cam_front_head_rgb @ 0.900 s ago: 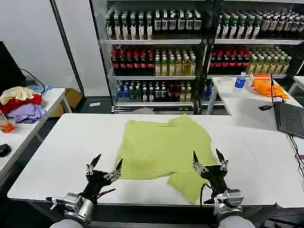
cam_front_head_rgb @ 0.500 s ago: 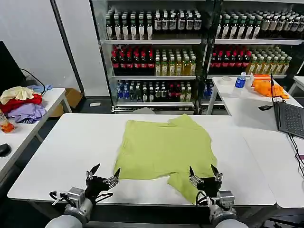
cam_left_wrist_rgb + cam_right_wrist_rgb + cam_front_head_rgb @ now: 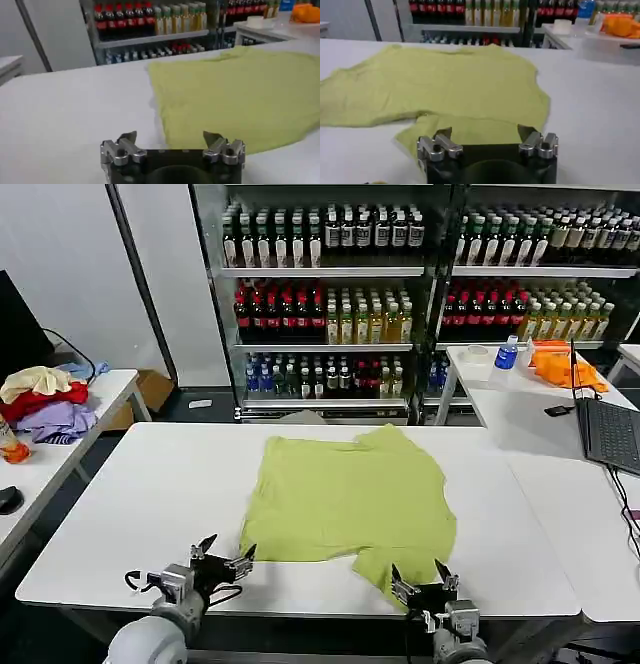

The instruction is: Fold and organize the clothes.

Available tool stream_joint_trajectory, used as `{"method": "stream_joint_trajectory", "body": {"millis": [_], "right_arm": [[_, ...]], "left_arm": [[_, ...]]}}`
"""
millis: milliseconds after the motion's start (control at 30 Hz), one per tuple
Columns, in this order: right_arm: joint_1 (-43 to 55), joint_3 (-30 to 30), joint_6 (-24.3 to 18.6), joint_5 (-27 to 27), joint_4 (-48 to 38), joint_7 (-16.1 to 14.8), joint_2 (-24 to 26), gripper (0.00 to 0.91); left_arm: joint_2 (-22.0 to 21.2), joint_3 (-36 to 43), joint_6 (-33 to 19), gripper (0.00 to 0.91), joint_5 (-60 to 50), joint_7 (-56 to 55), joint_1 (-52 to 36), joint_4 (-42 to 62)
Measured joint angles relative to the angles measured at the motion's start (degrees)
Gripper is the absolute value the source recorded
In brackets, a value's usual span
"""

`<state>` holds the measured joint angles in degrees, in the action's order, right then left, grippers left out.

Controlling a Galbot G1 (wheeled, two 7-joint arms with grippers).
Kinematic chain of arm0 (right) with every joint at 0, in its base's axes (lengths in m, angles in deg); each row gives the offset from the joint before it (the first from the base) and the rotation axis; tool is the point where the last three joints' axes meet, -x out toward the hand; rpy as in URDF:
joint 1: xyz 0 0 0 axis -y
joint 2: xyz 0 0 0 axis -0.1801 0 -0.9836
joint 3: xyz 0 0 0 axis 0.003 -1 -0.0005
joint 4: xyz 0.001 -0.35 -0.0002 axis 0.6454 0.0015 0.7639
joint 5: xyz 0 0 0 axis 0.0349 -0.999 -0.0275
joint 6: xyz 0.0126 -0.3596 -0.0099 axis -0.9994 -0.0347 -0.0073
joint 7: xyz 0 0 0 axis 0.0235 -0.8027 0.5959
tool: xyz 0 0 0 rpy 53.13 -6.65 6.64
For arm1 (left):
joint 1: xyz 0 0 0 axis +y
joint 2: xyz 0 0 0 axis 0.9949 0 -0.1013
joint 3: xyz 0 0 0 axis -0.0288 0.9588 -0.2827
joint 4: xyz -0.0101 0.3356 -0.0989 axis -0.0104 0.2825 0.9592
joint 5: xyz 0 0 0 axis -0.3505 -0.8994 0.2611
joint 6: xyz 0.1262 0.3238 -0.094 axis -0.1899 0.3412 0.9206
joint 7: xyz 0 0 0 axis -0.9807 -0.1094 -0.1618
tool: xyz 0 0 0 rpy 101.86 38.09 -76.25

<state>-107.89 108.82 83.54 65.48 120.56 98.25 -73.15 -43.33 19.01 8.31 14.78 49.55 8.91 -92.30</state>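
Lime T-shirt (image 3: 345, 499) lies spread flat near the middle of the white tabletop (image 3: 150, 494), one sleeve trailing toward the near edge. Left claw (image 3: 224, 557) hovers low at the near edge just beside the shirt's hem corner, fingers apart and empty. Right claw (image 3: 419, 580) sits low over the trailing sleeve at the near edge, fingers likewise apart, gripping nothing.

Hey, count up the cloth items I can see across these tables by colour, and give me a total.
Lime T-shirt: 1
Red garment: 1
Lavender garment: 1
Cream garment: 1
Orange cloth: 1
Blue cloth: 1
Total: 6
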Motion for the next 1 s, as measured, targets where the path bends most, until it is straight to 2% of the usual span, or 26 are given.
{"method": "stream_joint_trajectory", "body": {"millis": [67,100,133,200,233,267,300,1000], "right_arm": [[-0.4,-0.2,0.1,0.0,-0.2,0.0,-0.2,0.907],[-0.5,-0.2,0.2,0.0,-0.3,0.0,-0.2,0.907],[-0.7,-0.3,0.2,0.1,-0.3,0.0,-0.3,0.907],[-1.0,-0.5,0.3,0.1,-0.3,0.2,-0.4,0.877],[-1.1,-0.6,0.2,0.1,-0.4,0.2,-0.4,0.474],[-1.3,-0.7,0.2,0.2,-0.4,0.2,-0.5,0.292],[-1.3,-0.8,0.1,0.2,-0.5,0.3,-0.5,0.000],[-3.9,0.0,-1.1,-0.8,0.8,-0.4,-0.7,0.000]], "left_arm": [[-0.2,0.9,0.2,0.907,0.0,0.0,-0.9,1.0],[-0.3,1.2,0.2,0.383,0.0,-0.1,-1.3,1.4],[-0.3,1.6,0.3,0.050,0.0,-0.2,-1.7,1.7],[-0.5,2.2,0.3,0.050,0.2,-0.5,-2.5,2.6],[-0.6,2.5,0.2,0.050,0.4,-0.7,-2.7,2.9],[-0.7,2.6,0.2,0.050,0.5,-0.9,-2.9,3.2],[-0.8,2.7,0.1,0.050,0.6,-1.1,-3.0,3.3],[-1.1,3.1,-1.0,0.050,3.3,-1.5,-1.4,3.5]]}}
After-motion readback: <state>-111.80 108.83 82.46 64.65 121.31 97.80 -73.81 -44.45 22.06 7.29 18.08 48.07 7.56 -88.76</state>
